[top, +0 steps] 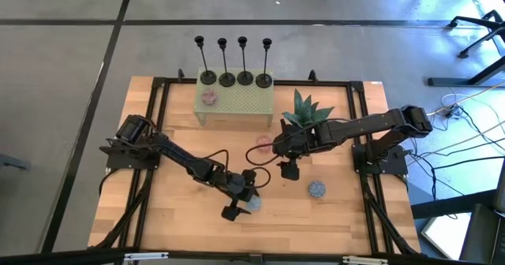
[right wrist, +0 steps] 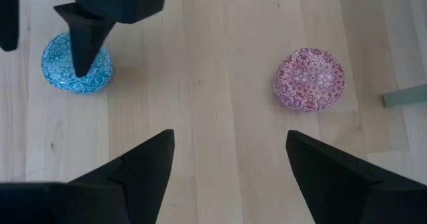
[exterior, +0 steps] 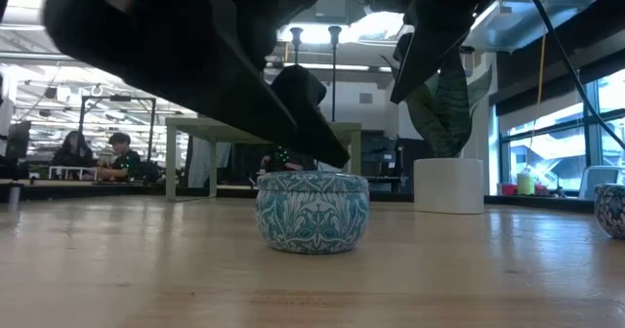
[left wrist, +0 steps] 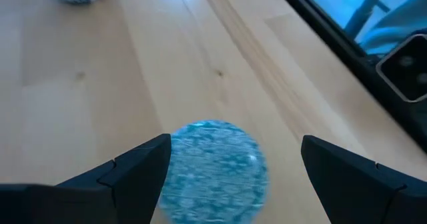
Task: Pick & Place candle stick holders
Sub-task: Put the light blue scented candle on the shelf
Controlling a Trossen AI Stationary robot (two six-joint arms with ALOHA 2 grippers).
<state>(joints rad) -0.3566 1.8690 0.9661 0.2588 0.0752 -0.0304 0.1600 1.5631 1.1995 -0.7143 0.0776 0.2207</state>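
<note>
Worktop [top: 158, 218]: pale wood planks in a black frame. At its far edge stands a green perforated riser [top: 235, 101].

Candle stick holders [top: 234, 77]: four, black, in one row along the riser's far edge, running left to right. All upright, long axes vertical, cups on top, bases nearly touching one another. Well apart from both my grippers.

Potted plant [top: 306, 110]: just right of the riser, beside my right arm.

My left gripper [top: 241, 200] is low over the near middle of the worktop, fingers spread wide, holding nothing. The blue patterned tin [left wrist: 213, 171] sits between them; contact cannot be told.

My right gripper [top: 288, 167] hangs over the centre of the worktop, fingers apart, empty.

Small items: a pink patterned tin [right wrist: 309, 79] on the worktop, near the riser's front and ahead of the right gripper; another pink one [top: 209, 98] on the riser's left part; a second blue tin [top: 316, 188] right of the left gripper.
</note>
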